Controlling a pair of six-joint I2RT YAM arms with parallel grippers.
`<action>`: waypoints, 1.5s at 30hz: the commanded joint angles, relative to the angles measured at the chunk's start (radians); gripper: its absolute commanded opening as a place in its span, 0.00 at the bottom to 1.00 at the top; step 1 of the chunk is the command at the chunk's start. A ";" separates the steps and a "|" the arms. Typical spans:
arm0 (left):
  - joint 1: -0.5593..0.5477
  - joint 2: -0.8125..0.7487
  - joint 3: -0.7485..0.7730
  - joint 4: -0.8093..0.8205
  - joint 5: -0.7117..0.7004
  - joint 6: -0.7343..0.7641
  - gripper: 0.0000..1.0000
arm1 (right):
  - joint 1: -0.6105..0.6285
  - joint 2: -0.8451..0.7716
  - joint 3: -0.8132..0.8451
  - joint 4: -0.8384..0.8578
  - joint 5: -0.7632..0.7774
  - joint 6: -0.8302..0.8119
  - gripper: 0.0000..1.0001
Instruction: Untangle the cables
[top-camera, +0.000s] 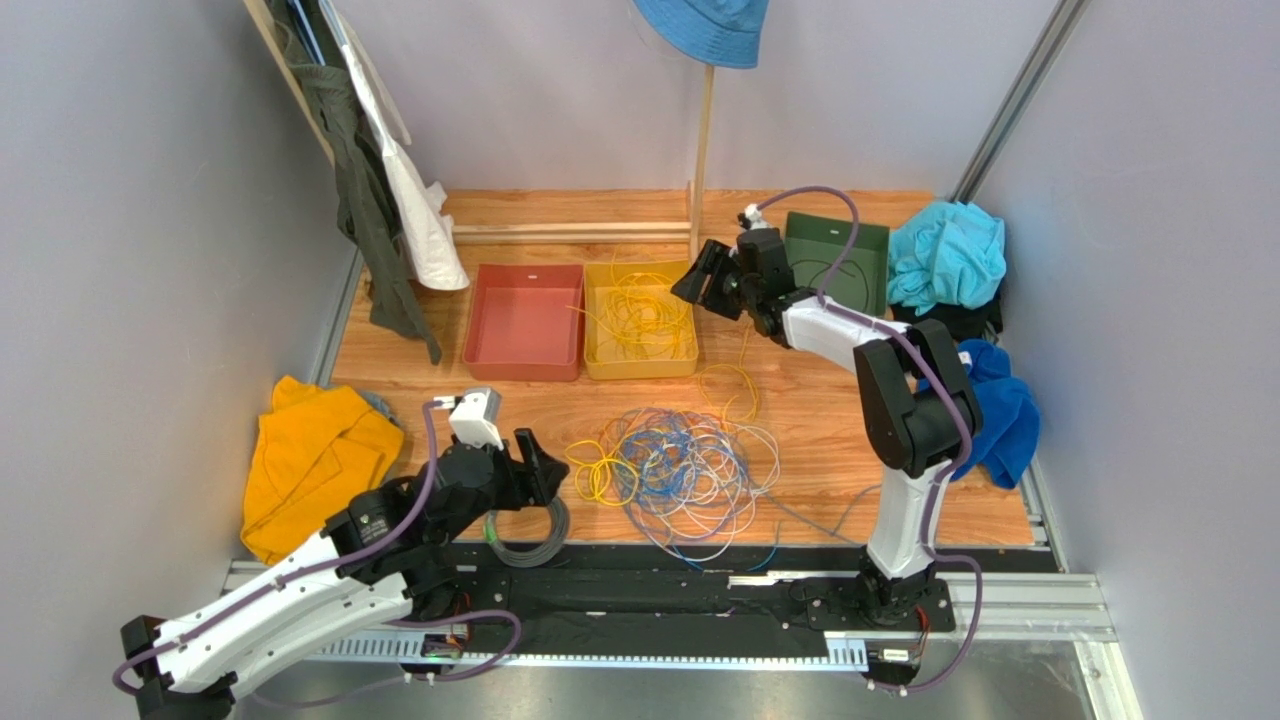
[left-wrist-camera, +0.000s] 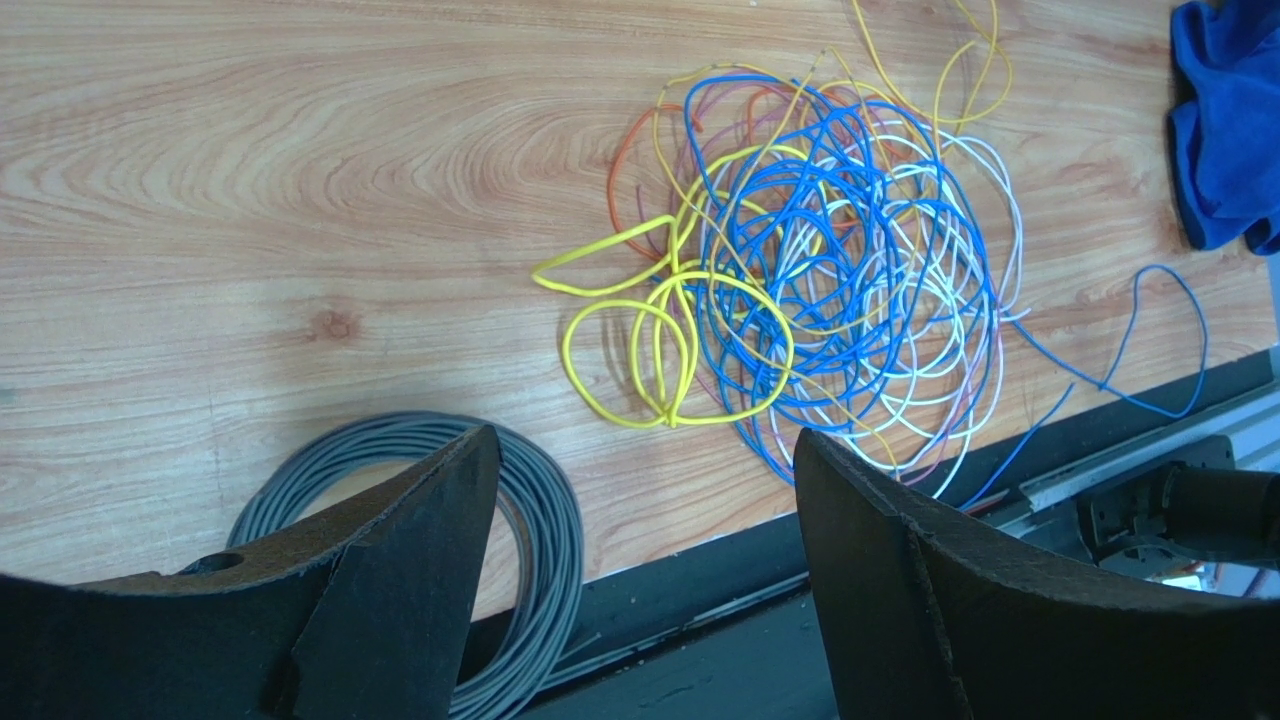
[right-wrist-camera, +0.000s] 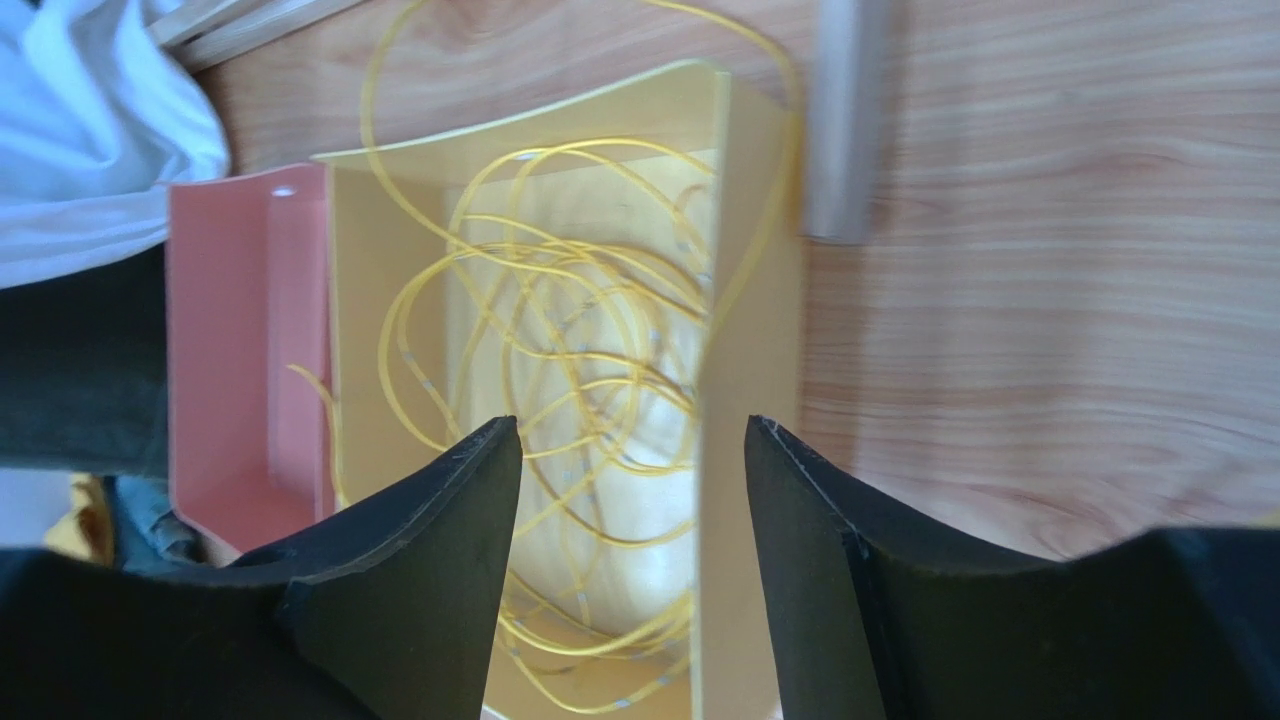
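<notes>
The cables (top-camera: 679, 462) lie as a loose tangle of blue, yellow and pale strands on the wooden table's near middle. The left wrist view shows the same tangle of cables (left-wrist-camera: 819, 270) ahead of my left gripper (left-wrist-camera: 643, 450), which is open and empty just left of it. My left gripper (top-camera: 538, 468) hovers well above the table near the front edge. More yellow cables (right-wrist-camera: 571, 375) lie curled inside the yellow bin (right-wrist-camera: 751, 285). My right gripper (right-wrist-camera: 631, 435) hangs open above that bin's right wall, nothing between its fingers. From above, my right gripper (top-camera: 696, 282) is at the yellow bin (top-camera: 601, 360).
A neat grey coil (left-wrist-camera: 534, 518) lies under my left fingers by the black front rail. A red bin (top-camera: 523, 321) stands left of the yellow one and a green bin (top-camera: 834, 258) to its right. Cloths lie at the right (top-camera: 944, 252) and left (top-camera: 308, 450). A wooden post (top-camera: 700, 143) stands behind the bins.
</notes>
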 joint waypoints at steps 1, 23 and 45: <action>0.002 0.039 0.001 0.056 0.001 0.006 0.81 | 0.010 0.044 0.070 0.112 -0.066 0.051 0.60; 0.002 0.120 -0.016 0.125 0.021 0.003 0.81 | -0.007 -0.082 -0.042 0.184 0.003 0.008 0.55; -0.003 0.401 -0.007 0.406 0.160 0.031 0.68 | 0.162 -0.900 -0.624 0.028 0.271 -0.032 0.51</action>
